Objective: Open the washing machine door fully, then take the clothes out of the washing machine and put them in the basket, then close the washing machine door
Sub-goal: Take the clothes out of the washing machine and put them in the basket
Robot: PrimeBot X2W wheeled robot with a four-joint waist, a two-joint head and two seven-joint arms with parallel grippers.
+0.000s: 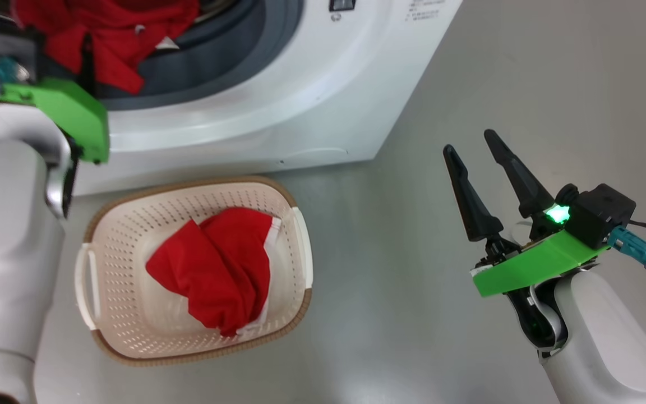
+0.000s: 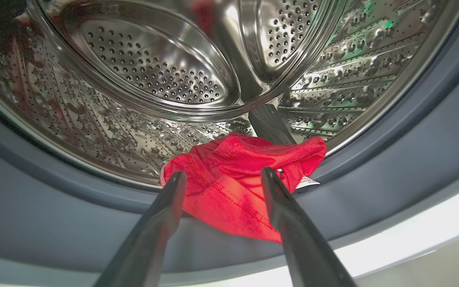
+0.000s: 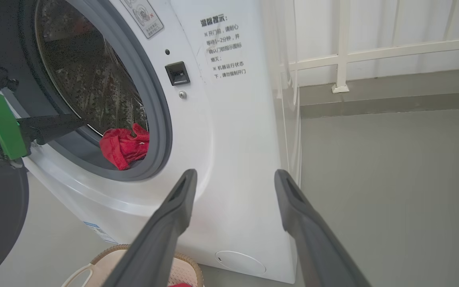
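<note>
Cream-white perforated plastic basket with brown rim set on grey floor, just before white front-loading washing machine. One bright red garment with white trim held inside.

Second red garment draped over drum lip and grey-blue gasket.

Left hand: fingers apart, tips flanking that garment, contact not discernible.

Right hand: fingers apart, empty, over open floor right of machine.

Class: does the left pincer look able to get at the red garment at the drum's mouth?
Probably yes: the left pincer is open and aimed at the red garment, with nothing in between.
</note>
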